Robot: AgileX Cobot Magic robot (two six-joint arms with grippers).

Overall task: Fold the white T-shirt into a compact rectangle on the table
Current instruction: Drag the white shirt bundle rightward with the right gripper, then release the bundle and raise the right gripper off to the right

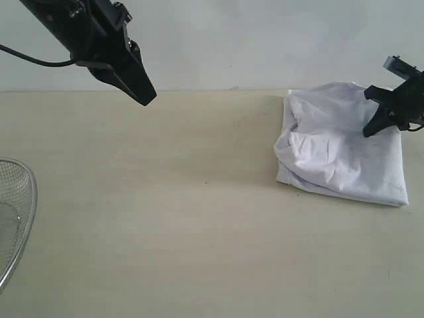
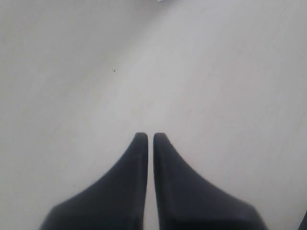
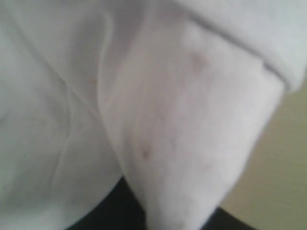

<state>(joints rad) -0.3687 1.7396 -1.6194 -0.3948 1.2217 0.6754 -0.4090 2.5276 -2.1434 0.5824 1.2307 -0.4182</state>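
No readable text on white T-shirt (image 1: 338, 159)

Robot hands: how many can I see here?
2. The black left hand hangs above the pale beige tabletop; the black right hand pinches the rumpled white cotton T-shirt at the right.

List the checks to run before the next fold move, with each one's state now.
1. Left gripper shut, empty, raised off the table: ok.
2. Right gripper pinching the white T-shirt near its far right corner: ok.
3. Shirt a compact rectangle: not ok, left edge rumpled.
4. Wire basket apart from the shirt: ok.
5. How much cloth is in the grip: cannot tell, cloth hides the jaws.
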